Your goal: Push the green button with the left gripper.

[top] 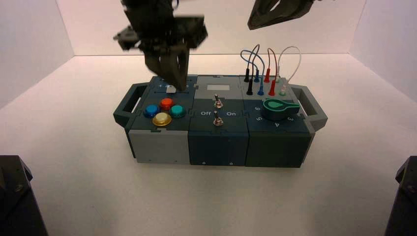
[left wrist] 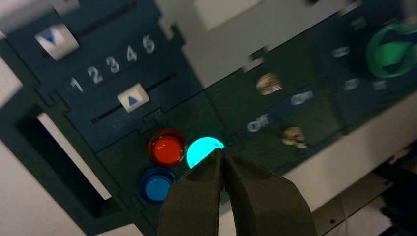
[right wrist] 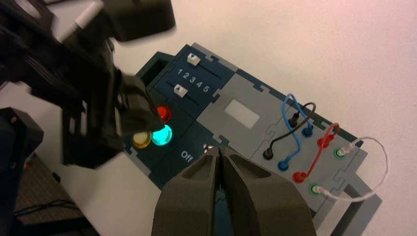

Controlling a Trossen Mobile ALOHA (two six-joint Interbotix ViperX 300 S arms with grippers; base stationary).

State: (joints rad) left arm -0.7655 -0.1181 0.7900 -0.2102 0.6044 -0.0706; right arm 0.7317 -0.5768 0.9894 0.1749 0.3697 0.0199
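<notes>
Pointing its dark, wedge-shaped fingers down near the green button (top: 177,111), the left gripper (left wrist: 221,150) is clenched, probably so the paired tips make one blunt, firm prodder. The button, a glossy round dome at the cluster's right on the box (top: 219,140), shines bright teal. Left of it sits the blue button (top: 152,110); behind-left, the red one (top: 167,103); front-left, the broader yellow one (top: 162,119). Such tight spacing likely calls for a straight, narrow push. The right gripper (right wrist: 220,150), also closed, waits well right of the green button.
</notes>
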